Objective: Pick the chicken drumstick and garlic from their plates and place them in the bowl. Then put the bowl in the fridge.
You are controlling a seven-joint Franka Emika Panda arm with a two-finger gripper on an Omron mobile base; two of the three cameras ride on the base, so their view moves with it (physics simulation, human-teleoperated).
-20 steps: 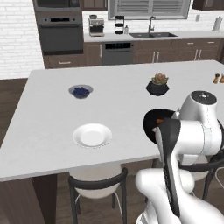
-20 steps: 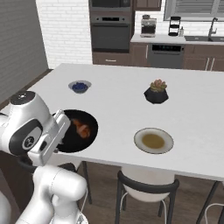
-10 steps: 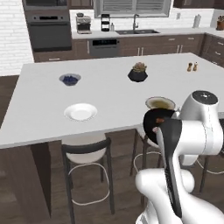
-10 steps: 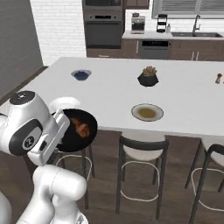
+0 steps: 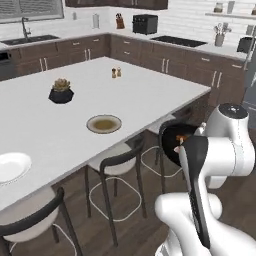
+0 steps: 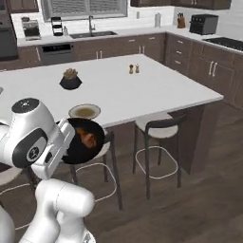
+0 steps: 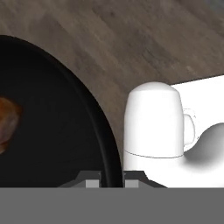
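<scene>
Simulated kitchen with a long white island, dark cabinets along the far walls, stools on the near side.

Black glossy bowl point(image 6: 84, 141) carried in the air off the near edge of the island, above the wooden floor and the stools, well clear of the countertop. Held close against the white arm, at about counter height. Gripper point(image 7: 110, 178) pinched shut on the bowl's rim, one fingertip inside the wall and one outside, as the hand view shows at its bottom edge.

Reddish-brown chicken drumstick point(image 6: 87, 137) lying inside the bowl, toward its middle. Garlic not distinguishable in these views; possibly hidden beside the drumstick.

Tan-centred plate point(image 5: 104, 123) resting bare on the island near its near edge. White plate point(image 5: 10, 166) further left, also bare. Faceted black succulent pot point(image 5: 61, 93) behind them, two small shakers point(image 5: 116, 73) toward the far right end of the island.

Handling, as a judgement: rigid bowl, probably moderately light, but glossy, so likely slippery under a thin rim pinch. Grip at a single edge point, so a tendency to tip or swing under its own weight. Loose contents free to roll or slide out if tilted. Best kept level, moved smoothly, rim hold kept firm until set on a fridge shelf.
</scene>
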